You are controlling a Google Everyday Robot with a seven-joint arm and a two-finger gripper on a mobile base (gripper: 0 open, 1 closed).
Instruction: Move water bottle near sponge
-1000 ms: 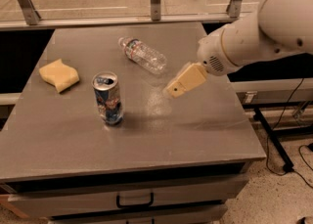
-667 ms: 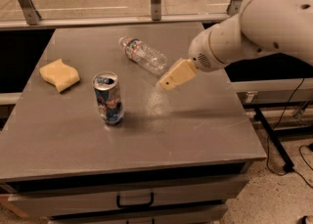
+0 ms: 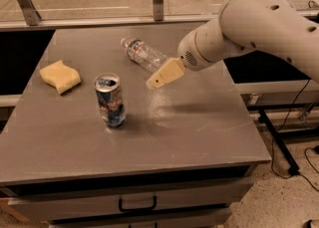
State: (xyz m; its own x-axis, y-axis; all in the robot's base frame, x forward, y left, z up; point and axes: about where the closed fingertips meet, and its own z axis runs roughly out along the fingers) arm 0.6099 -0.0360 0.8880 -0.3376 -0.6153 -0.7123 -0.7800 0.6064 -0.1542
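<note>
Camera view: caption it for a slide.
Gripper hovers beside the lying water bottle; sponge and upright can sit apart.

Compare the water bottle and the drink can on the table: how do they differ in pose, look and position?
The water bottle lies on its side, while the can stands upright. The bottle is clear plastic; the can is opaque blue and silver. The bottle lies farther back, with the gripper at its base end; the can stands nearer the front edge, apart from the gripper. Both rest on the grey table.
</note>
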